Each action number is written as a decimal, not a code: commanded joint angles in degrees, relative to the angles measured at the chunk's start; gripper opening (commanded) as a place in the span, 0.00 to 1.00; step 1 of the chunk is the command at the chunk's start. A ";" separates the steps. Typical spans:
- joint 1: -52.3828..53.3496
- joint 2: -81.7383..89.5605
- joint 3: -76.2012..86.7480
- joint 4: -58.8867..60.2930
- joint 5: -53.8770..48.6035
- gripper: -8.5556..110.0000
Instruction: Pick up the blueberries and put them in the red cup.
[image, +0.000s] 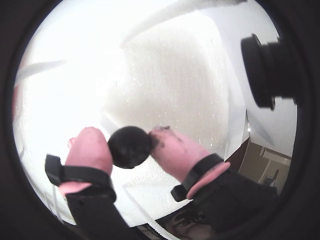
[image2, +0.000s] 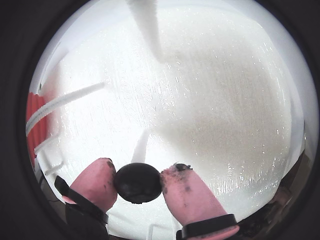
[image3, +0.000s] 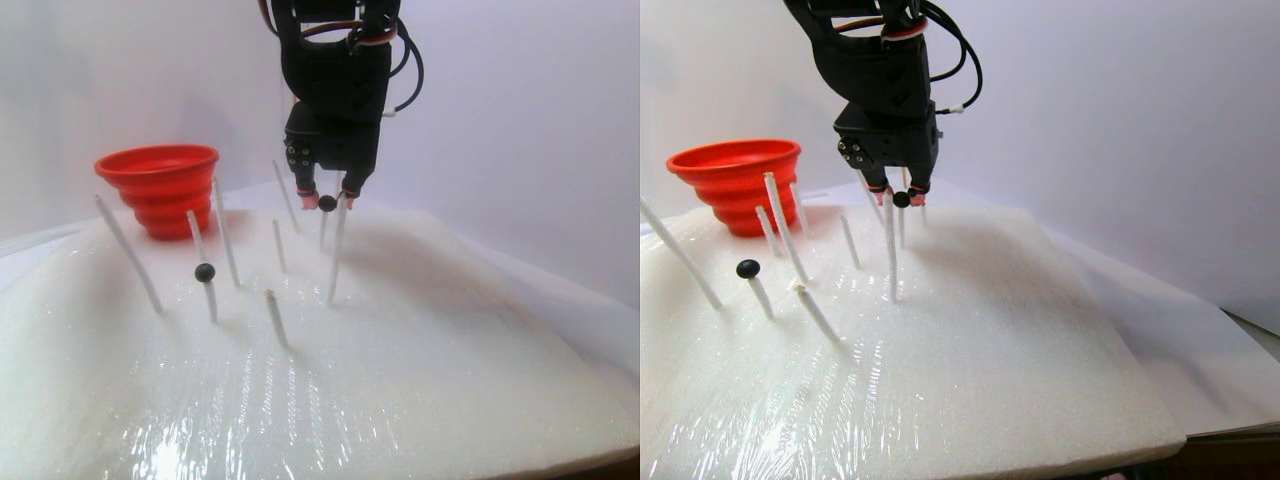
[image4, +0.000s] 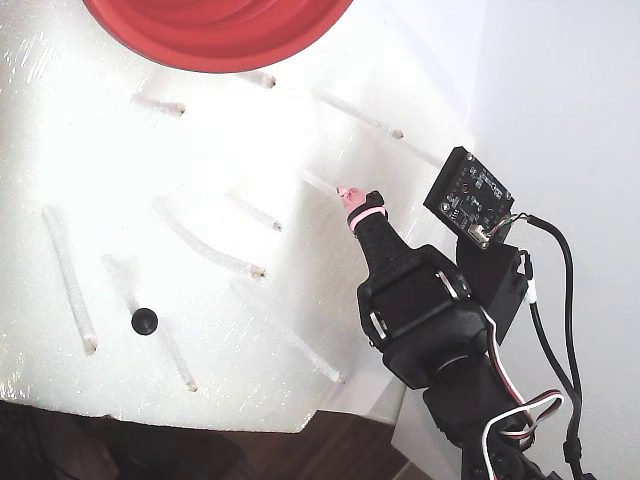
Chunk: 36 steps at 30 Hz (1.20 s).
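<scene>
My gripper (image: 128, 139) is shut on a blueberry (image: 130, 146), a black-blue ball pinched between the two pink fingertips (image: 90, 145). It shows the same way in the other wrist view (image2: 138, 182). In the stereo pair view the gripper (image3: 327, 200) holds it above the foam, to the right of the red cup (image3: 160, 185). A second blueberry (image3: 204, 271) sits on top of a white stick, also in the fixed view (image4: 144, 321). The red cup (image4: 215, 40) is at the top of the fixed view. In the fixed view the gripper (image4: 352, 200) hides the held ball.
Several thin white sticks (image3: 335, 250) stand tilted in the white film-wrapped foam board (image3: 400, 380) around and below the gripper. The board's edge (image4: 200, 420) is near the arm's base. A small camera board (image4: 470, 195) rides beside the gripper.
</scene>
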 joint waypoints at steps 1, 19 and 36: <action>0.00 1.32 -0.53 -0.97 0.26 0.20; -0.97 10.28 2.11 3.25 0.18 0.18; -3.60 18.28 3.87 8.53 0.09 0.18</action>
